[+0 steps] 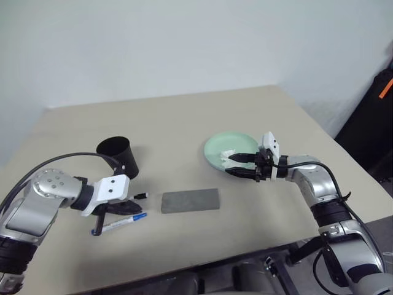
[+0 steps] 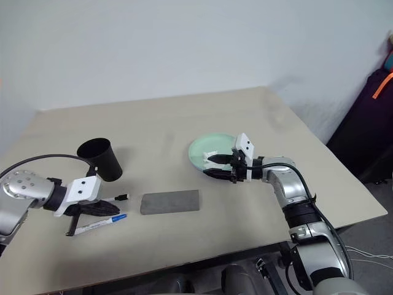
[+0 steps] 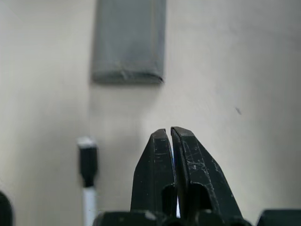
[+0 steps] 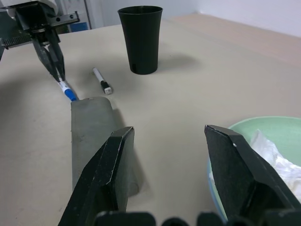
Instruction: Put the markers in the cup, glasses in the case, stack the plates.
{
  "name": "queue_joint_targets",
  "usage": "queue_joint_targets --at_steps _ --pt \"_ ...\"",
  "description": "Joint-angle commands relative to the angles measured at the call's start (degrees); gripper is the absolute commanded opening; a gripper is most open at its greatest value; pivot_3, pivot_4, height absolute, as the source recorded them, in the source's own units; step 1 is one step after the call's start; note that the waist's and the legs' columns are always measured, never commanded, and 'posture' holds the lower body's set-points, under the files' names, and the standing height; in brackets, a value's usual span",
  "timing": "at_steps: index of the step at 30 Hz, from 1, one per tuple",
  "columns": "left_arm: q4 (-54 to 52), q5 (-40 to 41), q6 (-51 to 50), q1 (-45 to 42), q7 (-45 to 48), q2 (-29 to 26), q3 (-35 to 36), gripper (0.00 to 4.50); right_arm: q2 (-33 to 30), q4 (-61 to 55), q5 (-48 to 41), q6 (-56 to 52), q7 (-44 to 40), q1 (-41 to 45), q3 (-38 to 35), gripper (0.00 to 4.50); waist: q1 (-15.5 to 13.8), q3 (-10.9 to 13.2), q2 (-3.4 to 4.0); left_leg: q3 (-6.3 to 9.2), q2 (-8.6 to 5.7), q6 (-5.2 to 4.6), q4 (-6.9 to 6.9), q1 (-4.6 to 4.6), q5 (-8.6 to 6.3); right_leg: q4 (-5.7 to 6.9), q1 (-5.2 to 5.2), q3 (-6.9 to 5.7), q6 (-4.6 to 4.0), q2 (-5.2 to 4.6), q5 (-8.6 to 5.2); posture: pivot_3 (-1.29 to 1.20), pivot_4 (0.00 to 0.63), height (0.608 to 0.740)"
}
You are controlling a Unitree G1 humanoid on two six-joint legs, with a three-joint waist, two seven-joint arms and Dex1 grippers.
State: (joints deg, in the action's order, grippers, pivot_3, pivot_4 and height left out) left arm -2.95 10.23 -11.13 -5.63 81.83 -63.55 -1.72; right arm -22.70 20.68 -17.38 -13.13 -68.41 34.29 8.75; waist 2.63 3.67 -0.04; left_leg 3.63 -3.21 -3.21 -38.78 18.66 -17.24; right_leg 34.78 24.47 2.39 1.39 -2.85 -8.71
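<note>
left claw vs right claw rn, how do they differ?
Grip: the left claw has its fingers pressed together, pinching nothing; the right claw stands wide open, holding nothing.
Pose: the left claw points steeply down at the table; the right claw lies near level.
Place: the left claw is near the cup; the right claw is at the mint plate.
Both have two black fingers.
</note>
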Motion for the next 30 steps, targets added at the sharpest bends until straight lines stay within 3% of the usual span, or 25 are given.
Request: queue_joint_targets --at_steps 1,3,12,18,21,24,30 --pt "-1.01 1.65 0.05 1.71 0.16 -1.44 2.67 0.93 0.42 -0.82 0.21 1.16 0.06 0.87 -0.33 2.58 0.0 0.0 0.0 0.0 0.01 0.0 0.0 -0.01 0.0 0.01 0.0 0.0 0.0 0.0 0.0 0.0 0.0 0.74" --pt "-0.43 0.84 0.24 2.85 -0.6 -1.36 2.55 1.57 0.61 -0.71 0.39 1.3 0.15 0.81 -0.23 2.58 0.01 0.0 0.0 0.01 0.03 0.01 0.02 -0.01 0.0 0.02 0.02 -0.02 0.0 0.0 0.0 0.0 0.0 0.74" --pt "3.01 -6.05 3.29 5.17 -4.05 -1.36 -1.46 1.57 0.91 -0.61 0.72 1.68 0.68 0.31 -0.49 2.58 0.0 0.0 0.01 -0.01 0.05 0.02 0.03 -0.02 0.0 0.02 0.02 -0.04 0.0 0.01 0.0 0.0 0.0 0.74" --pt "4.0 -6.54 3.94 5.27 -4.21 -0.63 -2.96 1.57 0.95 -1.1 0.83 1.71 1.13 -0.29 -0.69 2.58 0.01 0.01 0.04 -0.02 0.04 0.03 0.06 -0.03 -0.01 0.02 0.03 -0.04 0.0 -0.01 0.0 0.0 0.0 0.74" --pt "4.78 -6.91 4.35 5.46 -4.28 -0.46 -3.26 1.01 0.94 -1.17 0.89 1.69 1.3 -0.37 -0.73 2.58 0.0 0.0 0.05 -0.03 0.06 0.03 0.06 -0.05 -0.01 0.03 0.02 -0.05 0.0 -0.01 0.0 0.0 0.0 0.74" --pt "5.31 -6.95 4.5 5.46 -4.65 -0.26 -3.28 0.04 0.91 -1.17 0.94 1.69 1.4 -0.37 -0.7 2.58 0.02 0.0 0.06 -0.07 0.1 0.03 0.06 -0.08 -0.01 0.03 0.02 -0.08 0.0 0.0 0.0 0.0 0.0 0.74" --pt "3.29 -1.71 0.8 5.07 -3.47 0.83 -0.73 0.01 1.08 -0.61 1.27 1.91 1.38 0.02 -0.69 2.58 -0.03 0.0 0.1 -0.12 0.12 0.02 0.05 -0.09 -0.01 0.03 0.02 -0.09 0.0 0.0 0.0 0.0 0.0 0.74"
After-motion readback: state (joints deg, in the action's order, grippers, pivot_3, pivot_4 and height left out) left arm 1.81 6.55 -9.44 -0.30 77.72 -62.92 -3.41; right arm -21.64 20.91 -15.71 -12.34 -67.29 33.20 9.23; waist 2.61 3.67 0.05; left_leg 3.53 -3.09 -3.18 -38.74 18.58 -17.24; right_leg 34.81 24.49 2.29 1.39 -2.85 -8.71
